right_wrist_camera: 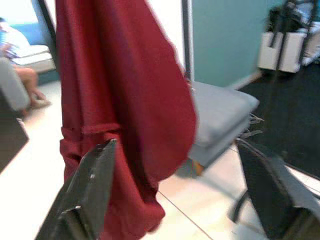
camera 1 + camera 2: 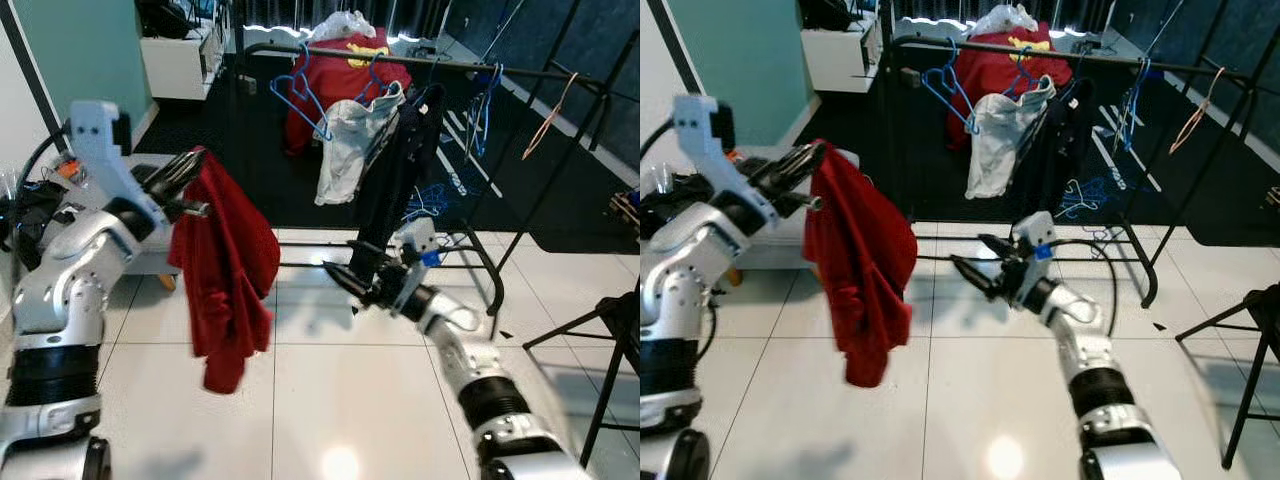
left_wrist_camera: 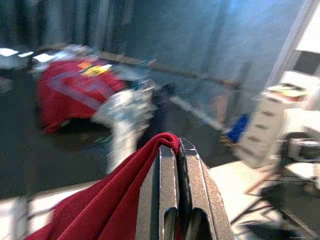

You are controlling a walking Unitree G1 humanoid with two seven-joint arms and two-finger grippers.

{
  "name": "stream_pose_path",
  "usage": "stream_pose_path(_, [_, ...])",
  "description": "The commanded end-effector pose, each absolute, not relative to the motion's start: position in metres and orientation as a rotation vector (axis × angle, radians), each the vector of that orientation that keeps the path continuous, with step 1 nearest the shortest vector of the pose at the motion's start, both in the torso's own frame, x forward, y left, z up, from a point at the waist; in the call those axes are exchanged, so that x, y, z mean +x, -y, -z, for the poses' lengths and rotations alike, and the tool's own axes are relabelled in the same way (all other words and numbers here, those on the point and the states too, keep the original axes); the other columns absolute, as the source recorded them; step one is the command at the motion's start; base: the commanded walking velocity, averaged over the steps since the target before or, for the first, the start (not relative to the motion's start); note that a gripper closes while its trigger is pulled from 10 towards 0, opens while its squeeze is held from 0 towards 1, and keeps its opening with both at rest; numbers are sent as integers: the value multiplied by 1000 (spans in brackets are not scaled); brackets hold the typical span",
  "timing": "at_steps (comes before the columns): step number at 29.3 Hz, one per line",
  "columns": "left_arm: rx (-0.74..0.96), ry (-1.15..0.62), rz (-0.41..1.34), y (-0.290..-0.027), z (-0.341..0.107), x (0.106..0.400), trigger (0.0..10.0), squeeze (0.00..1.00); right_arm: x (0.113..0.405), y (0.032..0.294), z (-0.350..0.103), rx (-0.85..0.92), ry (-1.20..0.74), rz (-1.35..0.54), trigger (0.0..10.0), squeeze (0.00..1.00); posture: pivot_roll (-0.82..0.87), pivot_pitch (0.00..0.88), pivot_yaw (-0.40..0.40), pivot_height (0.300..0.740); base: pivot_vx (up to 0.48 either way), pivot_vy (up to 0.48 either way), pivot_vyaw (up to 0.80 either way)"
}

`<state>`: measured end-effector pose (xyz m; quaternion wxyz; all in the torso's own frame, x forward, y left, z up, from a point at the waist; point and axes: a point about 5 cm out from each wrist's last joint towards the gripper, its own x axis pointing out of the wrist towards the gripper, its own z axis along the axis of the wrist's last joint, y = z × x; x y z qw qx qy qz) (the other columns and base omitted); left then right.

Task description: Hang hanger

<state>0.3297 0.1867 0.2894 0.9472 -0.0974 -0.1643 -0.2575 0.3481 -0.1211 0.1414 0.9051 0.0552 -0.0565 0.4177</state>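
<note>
We see our right gripper (image 1: 180,200) with its two black fingers (image 1: 87,192) spread wide apart at the bottom of the frame. A red cloth (image 1: 117,100) hangs down in the upper left. A grey cushion (image 1: 220,112) sits behind it, by a teal wall (image 1: 225,40).

Head stereo pair looks forward and down from above the arms, over white floor tiles (image 2: 330,400) toward the clothes rack (image 2: 420,62) farther back; both eyes share nearly the same scene, slightly offset sideways. Left wrist cam sits close behind the left gripper (image 3: 177,150), looking along its fingers past the red garment (image 3: 100,210) to the rack, blurred. Right wrist cam looks along the right gripper (image 1: 180,195) at the same garment up close, grey seat (image 1: 220,112) behind.
</note>
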Motion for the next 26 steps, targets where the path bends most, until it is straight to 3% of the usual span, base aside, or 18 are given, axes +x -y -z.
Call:
stream_pose_path(1, [-209,370,582,-179,-299,327,0,0,354,124,-142,126,95,-812,10000,0,-62,34,-63,740,0,0,0])
stream_pose_path(7, [-206,375,607,-176,-301,326,0,0,358,123,-144,147,89,-792,10000,0,-62,34,-64,740,0,0,0])
stream_pose_path(12, [-177,367,667,-173,-298,324,0,0,365,125,-153,272,96,-760,10000,0,-58,31,-69,740,0,0,0])
stream_pose_path(22, [-184,362,743,-169,-298,318,0,0,358,127,-144,329,17,-915,10000,0,-59,29,-66,740,0,0,0])
stream_pose_path(26, [-200,376,869,-159,-301,308,0,0,361,132,-144,335,34,-888,10000,0,-51,26,-74,740,0,0,0])
